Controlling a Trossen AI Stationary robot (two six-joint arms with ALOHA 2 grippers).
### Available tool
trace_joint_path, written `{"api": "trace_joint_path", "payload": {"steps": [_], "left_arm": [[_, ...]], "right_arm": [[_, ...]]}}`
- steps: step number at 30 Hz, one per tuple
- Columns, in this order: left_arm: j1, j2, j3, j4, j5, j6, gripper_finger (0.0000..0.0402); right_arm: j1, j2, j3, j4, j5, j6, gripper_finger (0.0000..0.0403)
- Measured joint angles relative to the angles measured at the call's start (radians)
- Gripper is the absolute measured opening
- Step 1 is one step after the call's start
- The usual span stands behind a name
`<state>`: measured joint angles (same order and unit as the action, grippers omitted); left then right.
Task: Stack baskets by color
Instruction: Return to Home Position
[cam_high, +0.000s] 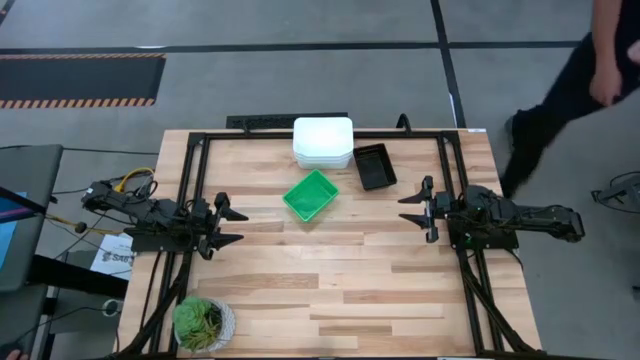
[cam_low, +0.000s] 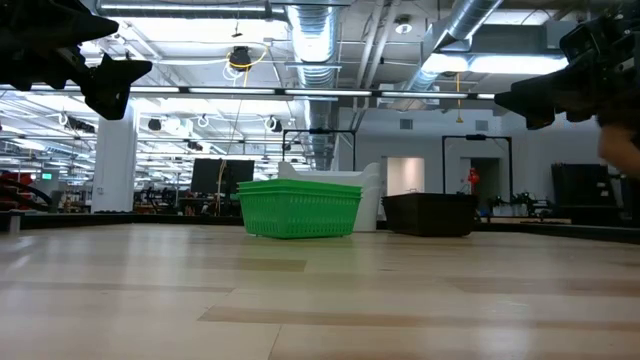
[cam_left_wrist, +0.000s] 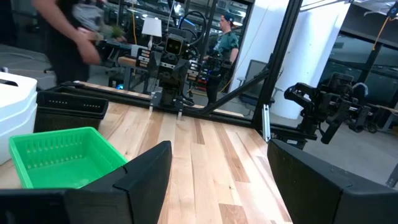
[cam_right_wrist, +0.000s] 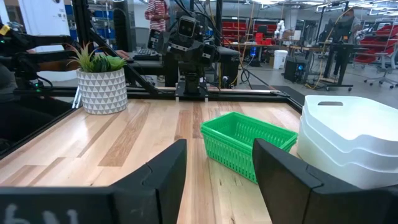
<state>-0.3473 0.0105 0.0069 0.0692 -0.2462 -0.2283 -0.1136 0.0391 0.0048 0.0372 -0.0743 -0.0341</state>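
A green basket stack (cam_high: 310, 194) sits near the table's middle, turned at an angle; it also shows as the green basket (cam_low: 299, 208), (cam_left_wrist: 59, 157), (cam_right_wrist: 247, 143). A white basket stack (cam_high: 323, 142) stands at the far edge, also seen as the white stack (cam_right_wrist: 351, 140). A black basket (cam_high: 374, 166) rests right of the white stack. My left gripper (cam_high: 230, 227) hovers open at the table's left. My right gripper (cam_high: 417, 209) hovers open at the right. Both are clear of the baskets.
A potted green plant (cam_high: 203, 324) in a white patterned pot stands at the near left corner. A black frame (cam_high: 300, 134) rims the table. A person (cam_high: 580, 80) in dark clothes moves beyond the far right corner. Bare wood lies across the near half.
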Motion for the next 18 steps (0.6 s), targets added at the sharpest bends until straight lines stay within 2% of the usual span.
{"api": "trace_joint_path", "payload": {"steps": [18], "left_arm": [[0.0,0.0,0.0,0.0,0.0,0.0,0.0256]], "right_arm": [[0.0,0.0,0.0,0.0,0.0,0.0,0.0205]]}}
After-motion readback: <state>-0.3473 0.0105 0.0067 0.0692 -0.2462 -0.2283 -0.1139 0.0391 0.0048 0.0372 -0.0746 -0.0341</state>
